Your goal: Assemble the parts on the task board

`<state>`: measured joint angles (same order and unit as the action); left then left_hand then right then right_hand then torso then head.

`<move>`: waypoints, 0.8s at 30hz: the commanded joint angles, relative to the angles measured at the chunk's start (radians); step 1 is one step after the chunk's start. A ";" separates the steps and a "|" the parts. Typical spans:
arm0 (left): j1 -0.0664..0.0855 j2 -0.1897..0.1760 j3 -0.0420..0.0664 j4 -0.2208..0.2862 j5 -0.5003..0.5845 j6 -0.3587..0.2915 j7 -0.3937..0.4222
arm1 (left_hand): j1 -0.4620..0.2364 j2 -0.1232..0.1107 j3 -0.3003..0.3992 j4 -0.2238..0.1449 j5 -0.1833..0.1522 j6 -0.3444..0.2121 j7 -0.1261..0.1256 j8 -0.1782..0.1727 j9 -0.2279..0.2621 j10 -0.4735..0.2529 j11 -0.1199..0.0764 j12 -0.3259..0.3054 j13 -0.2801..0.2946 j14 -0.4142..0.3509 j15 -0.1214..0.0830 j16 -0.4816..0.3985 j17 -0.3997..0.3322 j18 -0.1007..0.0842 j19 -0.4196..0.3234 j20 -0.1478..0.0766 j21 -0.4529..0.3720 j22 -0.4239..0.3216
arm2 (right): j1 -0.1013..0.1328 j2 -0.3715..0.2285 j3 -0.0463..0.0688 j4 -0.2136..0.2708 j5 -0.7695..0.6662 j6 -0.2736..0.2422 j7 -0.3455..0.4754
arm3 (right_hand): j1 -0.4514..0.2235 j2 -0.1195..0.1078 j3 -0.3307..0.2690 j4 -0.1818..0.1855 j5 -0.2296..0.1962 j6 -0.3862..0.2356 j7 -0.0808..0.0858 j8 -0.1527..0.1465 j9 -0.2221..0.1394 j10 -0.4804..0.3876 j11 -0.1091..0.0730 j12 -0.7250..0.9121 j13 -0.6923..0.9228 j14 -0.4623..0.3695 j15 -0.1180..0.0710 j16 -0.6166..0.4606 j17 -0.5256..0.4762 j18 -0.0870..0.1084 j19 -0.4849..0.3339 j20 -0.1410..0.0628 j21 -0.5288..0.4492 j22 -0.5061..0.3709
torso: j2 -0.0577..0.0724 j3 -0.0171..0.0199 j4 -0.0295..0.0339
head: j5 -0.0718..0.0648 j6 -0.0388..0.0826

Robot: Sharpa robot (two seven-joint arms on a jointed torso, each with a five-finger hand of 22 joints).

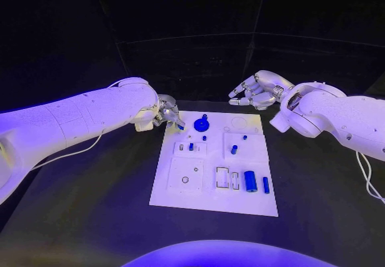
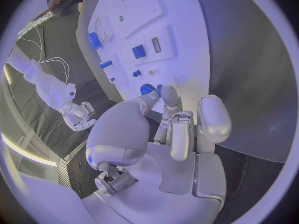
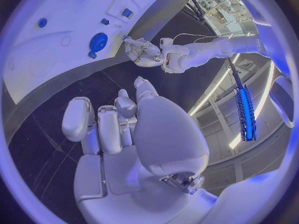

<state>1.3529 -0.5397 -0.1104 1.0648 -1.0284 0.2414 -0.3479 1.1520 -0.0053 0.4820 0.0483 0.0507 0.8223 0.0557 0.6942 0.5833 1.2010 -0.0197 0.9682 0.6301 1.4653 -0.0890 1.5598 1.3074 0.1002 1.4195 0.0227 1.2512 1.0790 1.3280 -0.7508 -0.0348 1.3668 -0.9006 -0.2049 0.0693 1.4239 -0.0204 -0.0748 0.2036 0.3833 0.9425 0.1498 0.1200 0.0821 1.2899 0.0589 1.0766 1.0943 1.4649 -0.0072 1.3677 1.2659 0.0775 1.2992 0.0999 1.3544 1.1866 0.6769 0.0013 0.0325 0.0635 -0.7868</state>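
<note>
The board (image 1: 215,192) lies mid-table with blue parts (image 1: 250,181) on it. The left hand (image 1: 167,114) hangs over the board's far left corner, fingertips (image 2: 169,95) just beside a round blue knob (image 1: 201,124); whether it grasps anything cannot be told. The right hand (image 1: 257,90) hovers beyond the far right corner, well apart from the board, fingers loosely curled and holding nothing. No writing is legible.

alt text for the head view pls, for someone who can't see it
A white task board with small blue parts lies mid-table. The left hand reaches its far left corner, near a round blue part. The right hand hovers beyond the board, holding nothing.
</note>
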 commanded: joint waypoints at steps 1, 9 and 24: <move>0.002 -0.025 -0.003 0.049 0.009 -0.062 0.025 | 0.004 -0.016 0.170 -0.162 0.008 0.005 0.001 0.004 0.001 0.014 -0.001 0.006 0.003 0.100 0.007 -0.002 0.237 -0.003 0.000 0.004 0.002 0.003 | 0.002 -0.001 0.001 0.000 -0.001 0.007 0.004 | 0.000 0.009 0.003 -0.004 0.005 0.003 0.000 0.006 -0.002 -0.005 0.001 -0.004 -0.002 0.038 -0.007 -0.008 -0.002 0.010 -0.003 -0.002 -0.004 -0.001 | 0.000 -0.0002 0.0002 | 0.002 -0.001; 0.001 -0.079 -0.031 0.140 -0.019 -0.049 0.009 | 0.002 -0.040 0.191 -0.170 0.029 0.019 -0.001 0.002 -0.004 0.034 -0.003 0.016 0.015 0.101 0.006 0.001 0.244 -0.005 0.005 0.002 0.009 0.013 | 0.002 -0.004 0.001 -0.001 -0.001 0.005 0.004 | 0.000 0.009 0.003 -0.004 0.005 0.003 0.000 0.006 -0.002 -0.005 0.001 -0.004 -0.002 0.038 -0.007 -0.008 -0.002 0.010 -0.003 -0.002 -0.004 -0.001 | -0.001 0.0000 0.0001 | 0.007 -0.002; -0.012 -0.117 -0.050 0.221 -0.067 -0.032 -0.034 | -0.003 -0.058 0.206 -0.174 0.064 0.034 -0.002 -0.002 -0.009 0.050 -0.004 0.022 0.025 0.102 0.005 0.004 0.249 -0.007 0.009 0.001 0.015 0.023 | 0.002 -0.008 0.000 0.000 -0.001 0.002 0.004 | 0.001 0.011 0.003 -0.004 0.006 0.002 0.000 0.006 -0.002 -0.005 0.000 -0.004 -0.002 0.038 -0.007 -0.009 -0.003 0.011 -0.004 -0.002 -0.005 -0.003 | 0.001 -0.0008 -0.0007 | 0.014 0.000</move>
<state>1.3410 -0.6559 -0.1600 1.2806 -1.0703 0.2060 -0.3644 1.1486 -0.0546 0.5144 0.0409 0.1090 0.8477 0.0554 0.6942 0.5763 1.2456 -0.0250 0.9836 0.6546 1.4652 -0.0890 1.5598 1.3074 0.1002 1.4195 0.0227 1.2605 1.1012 1.3278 -0.7577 -0.0350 1.3654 -0.9007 -0.2042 0.0691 1.4239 -0.0204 -0.0748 0.2036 0.3833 0.9425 0.1498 0.1200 0.0813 1.2899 0.0589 1.0766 1.0930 1.4649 -0.0071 1.3637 1.2633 0.0775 1.2992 0.0999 1.3544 1.1846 0.6758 0.0013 0.0323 0.0772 -0.7872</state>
